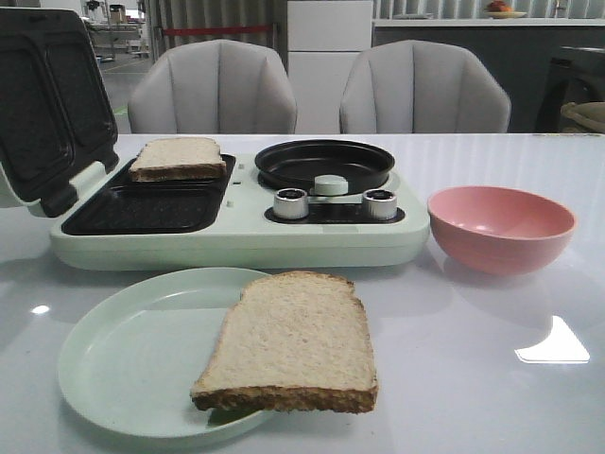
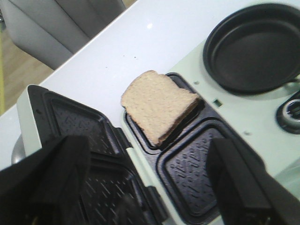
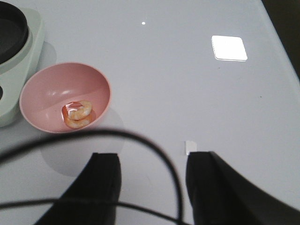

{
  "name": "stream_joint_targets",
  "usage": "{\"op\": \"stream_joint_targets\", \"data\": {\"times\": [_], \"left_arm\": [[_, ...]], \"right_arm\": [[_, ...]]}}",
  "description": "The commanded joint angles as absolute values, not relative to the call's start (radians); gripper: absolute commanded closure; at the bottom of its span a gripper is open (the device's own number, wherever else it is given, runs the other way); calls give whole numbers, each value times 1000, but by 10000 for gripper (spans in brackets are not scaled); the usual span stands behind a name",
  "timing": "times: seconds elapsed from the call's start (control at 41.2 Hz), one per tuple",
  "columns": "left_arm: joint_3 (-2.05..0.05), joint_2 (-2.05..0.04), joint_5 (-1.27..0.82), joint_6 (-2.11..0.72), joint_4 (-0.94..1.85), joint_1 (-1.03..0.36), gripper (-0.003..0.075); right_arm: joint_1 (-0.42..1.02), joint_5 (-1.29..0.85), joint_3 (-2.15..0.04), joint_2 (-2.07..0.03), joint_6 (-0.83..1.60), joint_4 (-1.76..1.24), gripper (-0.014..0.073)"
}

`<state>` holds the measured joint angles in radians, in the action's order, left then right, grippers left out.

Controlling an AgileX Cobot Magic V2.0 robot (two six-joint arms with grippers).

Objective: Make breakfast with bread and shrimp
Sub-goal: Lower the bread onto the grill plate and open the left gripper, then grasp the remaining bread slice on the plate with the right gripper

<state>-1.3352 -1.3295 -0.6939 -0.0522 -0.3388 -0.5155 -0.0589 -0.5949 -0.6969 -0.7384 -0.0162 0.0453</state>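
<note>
One slice of bread (image 1: pixel 177 157) (image 2: pixel 158 105) lies in the far well of the open sandwich maker (image 1: pixel 236 241). A second slice of bread (image 1: pixel 293 342) rests on the pale green plate (image 1: pixel 113 355), overhanging its right rim. The shrimp (image 3: pixel 78 114), pink-orange and curled, sit in the pink bowl (image 3: pixel 61 89) (image 1: pixel 501 227). My left gripper (image 2: pixel 150 183) hovers open above the sandwich maker's near well and hinge, holding nothing. Over bare table beside the bowl, my right gripper (image 3: pixel 152 161) is open and empty. Neither gripper shows in the front view.
The sandwich maker's lid (image 1: pixel 47 104) stands open at the left. A black round pan (image 1: pixel 324 164) and two knobs (image 1: pixel 291 202) are on its right half. A black cable (image 3: pixel 154 154) crosses the right wrist view. Two grey chairs (image 1: pixel 213 90) stand behind the table.
</note>
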Motion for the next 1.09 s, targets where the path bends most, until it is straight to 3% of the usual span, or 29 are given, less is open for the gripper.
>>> {"op": "stream_joint_targets", "data": {"times": [0.0,0.704,1.068], "left_arm": [[-1366,-1217,-681,-45,-215,-521,155],[-923,-637,-663,-36,-60,-521,155],[-852,-556,-656,-36,-41,-521,155]], "right_arm": [[-61,-527,-732,-739,-7,53,153],[-61,-527,-732,-739,-7,53,153],[-61,-535,-732,-739,-7,53,153]]}}
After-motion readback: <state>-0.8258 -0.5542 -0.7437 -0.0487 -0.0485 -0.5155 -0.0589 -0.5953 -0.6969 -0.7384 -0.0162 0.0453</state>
